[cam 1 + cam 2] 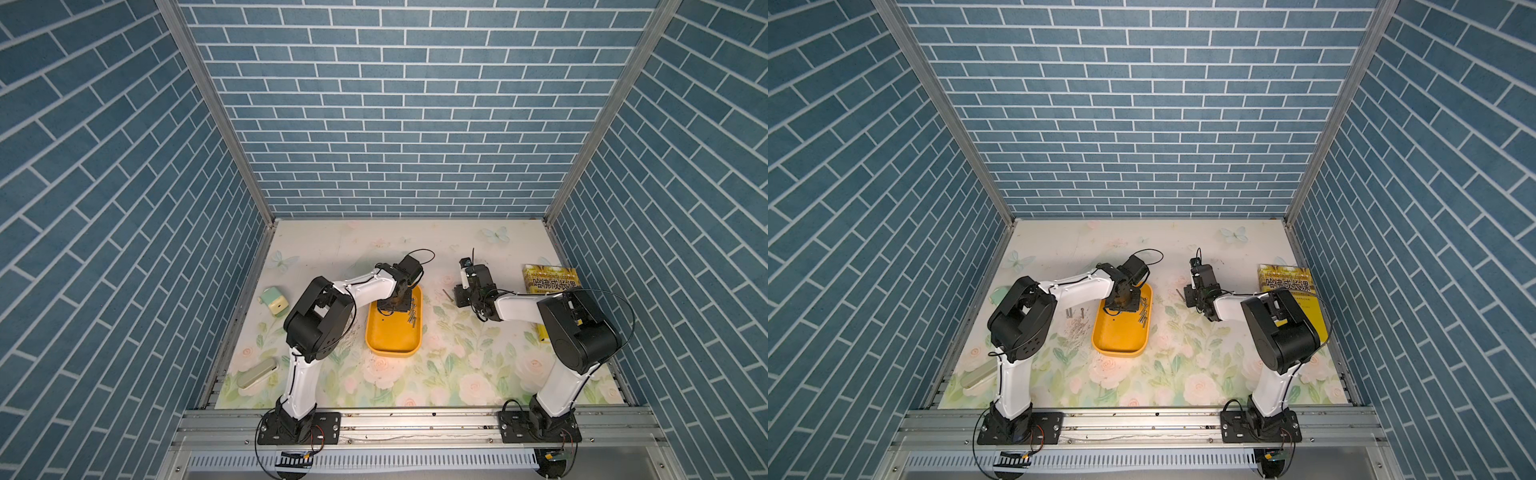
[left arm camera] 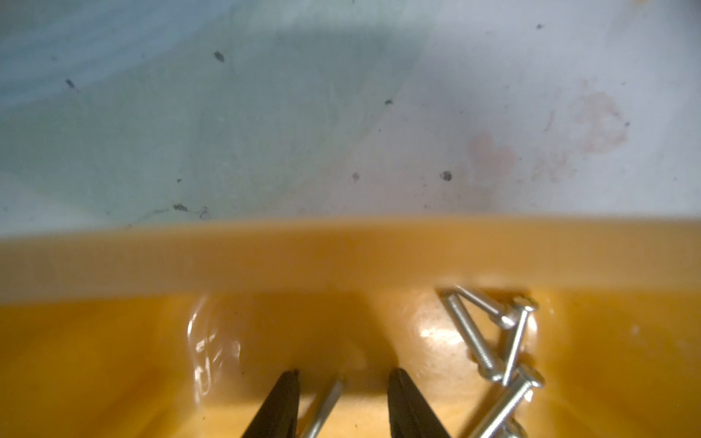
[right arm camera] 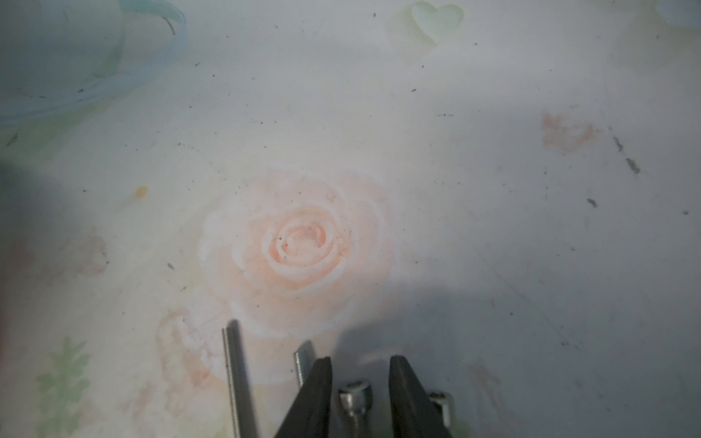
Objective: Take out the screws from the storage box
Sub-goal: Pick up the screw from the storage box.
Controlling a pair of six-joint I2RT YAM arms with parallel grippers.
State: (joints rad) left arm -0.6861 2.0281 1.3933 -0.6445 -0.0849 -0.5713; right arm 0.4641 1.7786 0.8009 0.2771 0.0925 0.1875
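- Left hand (image 2: 342, 373), open inside the box (image 2: 341, 258), straddles one screw (image 2: 327, 400); more screws (image 2: 489, 341) lie just beside it.
- Right hand (image 3: 359, 359), open above the desk (image 3: 493, 189), has a screw head (image 3: 354, 394) between its fingers.

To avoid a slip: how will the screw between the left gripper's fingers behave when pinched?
The screw looks thin and round, so it may roll in the glossy storage box. As shiny metal, it is probably stiff but slippery.

Two overhead views share the mat (image 1: 332, 249); wrist cameras look close.
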